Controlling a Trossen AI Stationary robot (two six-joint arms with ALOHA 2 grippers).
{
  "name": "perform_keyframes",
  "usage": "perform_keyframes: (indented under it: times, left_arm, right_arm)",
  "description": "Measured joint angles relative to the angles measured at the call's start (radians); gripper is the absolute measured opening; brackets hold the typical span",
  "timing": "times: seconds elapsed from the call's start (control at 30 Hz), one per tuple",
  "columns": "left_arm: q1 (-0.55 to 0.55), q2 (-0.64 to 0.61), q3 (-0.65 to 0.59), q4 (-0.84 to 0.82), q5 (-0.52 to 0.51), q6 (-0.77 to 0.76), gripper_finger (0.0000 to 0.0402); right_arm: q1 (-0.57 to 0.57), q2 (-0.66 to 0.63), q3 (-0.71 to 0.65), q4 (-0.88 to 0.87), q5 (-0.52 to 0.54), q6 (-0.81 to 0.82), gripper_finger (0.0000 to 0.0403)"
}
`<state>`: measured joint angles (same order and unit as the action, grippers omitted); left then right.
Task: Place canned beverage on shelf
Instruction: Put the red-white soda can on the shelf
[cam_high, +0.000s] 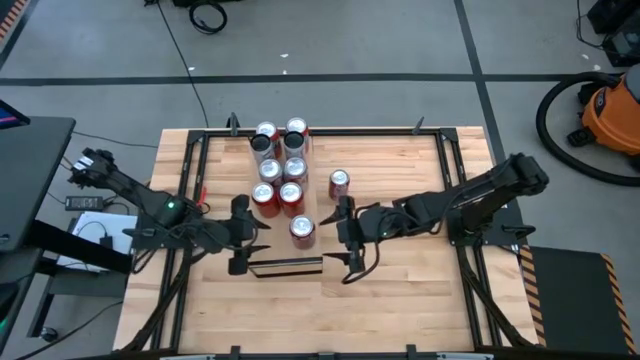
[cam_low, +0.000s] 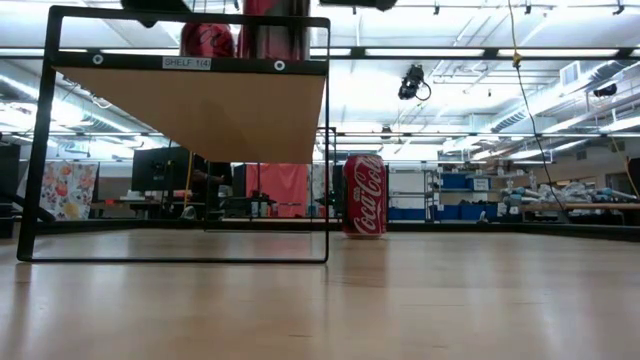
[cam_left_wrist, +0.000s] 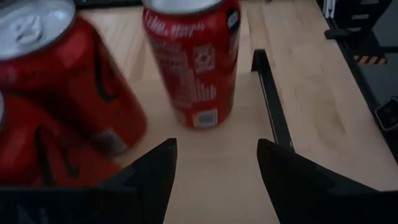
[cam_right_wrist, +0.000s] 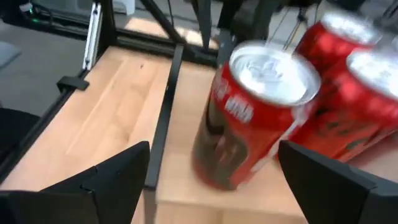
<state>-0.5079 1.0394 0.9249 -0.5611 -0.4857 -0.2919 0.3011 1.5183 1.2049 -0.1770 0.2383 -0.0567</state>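
Observation:
The shelf (cam_high: 279, 250) is a pale wood board on a black frame (cam_low: 180, 255), running from the table's far edge toward its middle. Several red cans (cam_high: 280, 165) stand on it. One red can (cam_high: 302, 230) stands upright alone near the shelf's near end. Another red can (cam_high: 339, 181) stands on the tabletop right of the shelf and shows in the low view (cam_low: 365, 195). My left gripper (cam_high: 258, 236) is open, left of the near-end can (cam_left_wrist: 189, 62). My right gripper (cam_high: 332, 240) is open, right of that can (cam_right_wrist: 252, 115). Neither touches it.
Black frame rails (cam_high: 450, 170) run around the tabletop's edges. Bare wooden tabletop (cam_high: 400, 310) lies toward the near edge. An orange vacuum with a hose (cam_high: 600, 110) stands on the floor at the far right, off the table.

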Motion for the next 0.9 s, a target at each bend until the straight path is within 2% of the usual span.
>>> perform_keyframes:
  times: [0.13,0.4,0.6,0.9]
  left_arm:
    - [0.0,0.046,0.0,0.058,-0.012,0.057,0.0233]
    - [0.017,0.104,0.0,0.137,-0.044,0.105,0.0233]
    - [0.026,0.106,0.0,0.132,-0.052,0.099,0.0233]
    - [-0.021,0.103,0.0,0.139,-0.039,0.097,0.0233]
  right_arm:
    - [-0.002,0.037,-0.023,0.027,-0.052,0.035,0.0366]
    - [-0.035,0.126,-0.024,0.119,-0.134,0.005,0.0366]
    - [-0.076,0.133,-0.024,0.137,-0.146,0.004,0.0366]
    - [-0.123,0.132,-0.022,0.204,-0.15,-0.026,0.0366]
